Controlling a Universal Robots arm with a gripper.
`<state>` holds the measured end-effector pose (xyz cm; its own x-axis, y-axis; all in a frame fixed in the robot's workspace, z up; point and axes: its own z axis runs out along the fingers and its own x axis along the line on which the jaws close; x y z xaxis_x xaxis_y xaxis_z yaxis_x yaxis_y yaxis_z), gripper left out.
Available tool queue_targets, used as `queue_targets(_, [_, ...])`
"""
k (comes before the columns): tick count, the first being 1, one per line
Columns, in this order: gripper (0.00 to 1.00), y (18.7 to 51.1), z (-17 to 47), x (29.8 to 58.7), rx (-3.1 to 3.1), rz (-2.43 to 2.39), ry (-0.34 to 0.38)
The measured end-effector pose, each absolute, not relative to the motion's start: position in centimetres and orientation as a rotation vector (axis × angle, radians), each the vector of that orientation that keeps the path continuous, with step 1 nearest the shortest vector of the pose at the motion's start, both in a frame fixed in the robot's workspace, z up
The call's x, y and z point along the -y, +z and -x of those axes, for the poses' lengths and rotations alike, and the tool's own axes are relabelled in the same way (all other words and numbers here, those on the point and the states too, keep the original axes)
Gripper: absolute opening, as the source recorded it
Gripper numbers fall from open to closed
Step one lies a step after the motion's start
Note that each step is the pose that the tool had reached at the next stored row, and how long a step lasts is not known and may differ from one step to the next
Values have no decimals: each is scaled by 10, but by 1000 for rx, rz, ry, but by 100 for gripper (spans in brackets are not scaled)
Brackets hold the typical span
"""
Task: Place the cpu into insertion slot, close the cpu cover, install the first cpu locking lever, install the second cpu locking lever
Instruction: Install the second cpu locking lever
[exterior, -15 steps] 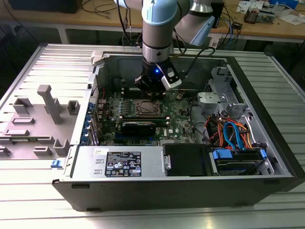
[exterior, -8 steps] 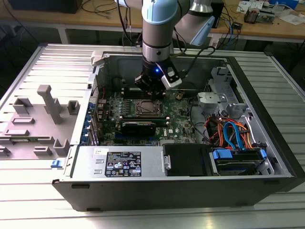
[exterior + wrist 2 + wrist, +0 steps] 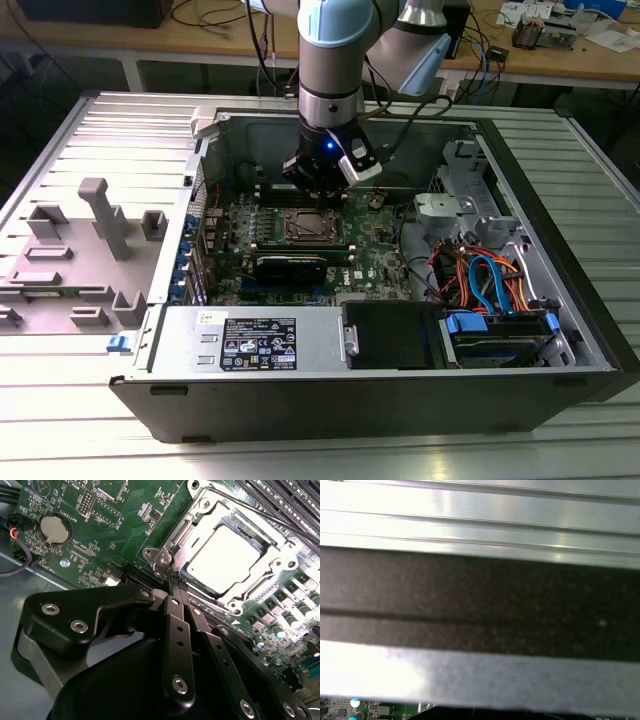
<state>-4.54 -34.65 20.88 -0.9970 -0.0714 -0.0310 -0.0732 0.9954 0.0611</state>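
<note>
Second wrist view: cpu (image 3: 227, 560) just beyond tool (image 3: 172, 582).

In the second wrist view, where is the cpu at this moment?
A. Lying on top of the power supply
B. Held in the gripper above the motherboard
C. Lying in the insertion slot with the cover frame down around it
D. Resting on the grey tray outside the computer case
C. In the second wrist view the cpu lies flat in the insertion slot, its silver top showing through the window of the cpu cover, while the gripper meets at the socket's corner.
</note>
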Motion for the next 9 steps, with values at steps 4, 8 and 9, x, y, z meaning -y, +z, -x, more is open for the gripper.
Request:
queue_targets(4, [11,209,45,346,-3109,113,96])
queue_targets(8, [11,209,45,346,-3109,113,96])
queue_targets(9, [11,209,45,346,-3109,113,96])
